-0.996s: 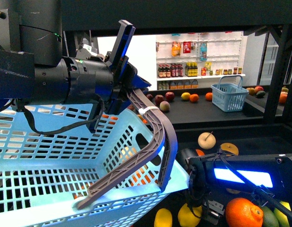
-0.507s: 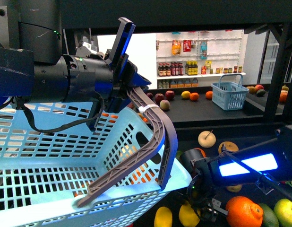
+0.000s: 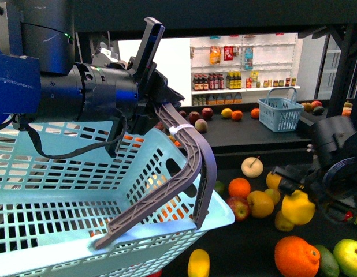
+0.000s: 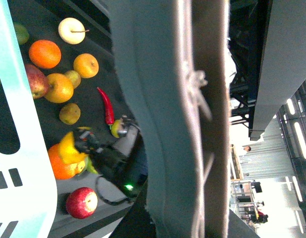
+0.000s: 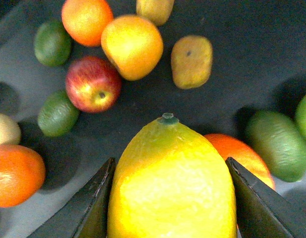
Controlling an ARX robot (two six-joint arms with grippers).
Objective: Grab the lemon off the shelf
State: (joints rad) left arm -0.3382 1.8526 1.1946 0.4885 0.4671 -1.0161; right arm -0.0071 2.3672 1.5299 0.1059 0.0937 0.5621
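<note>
Shelf (image 3: 248, 254): black deck, loose fruit scattered across it.
Basket (image 3: 63, 190): pale blue, hangs by its grey handle (image 3: 193, 156) beside the deck.
Left gripper (image 3: 158, 107): clamped on the handle.
Right gripper (image 5: 170, 198): closed on the lemon, one finger each side.
Lemon (image 3: 298, 208): in my right gripper, raised above the deck, fruit below it.
Risk: smooth rind, side pinch only. A jerk could let it slip and drop among the fruit. Swinging across could clip the handle.

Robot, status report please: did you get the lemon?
Right gripper shut on the lemon, held above the shelf. Left gripper shut on the basket handle. Nothing blocking; loose fruit lies below.
</note>
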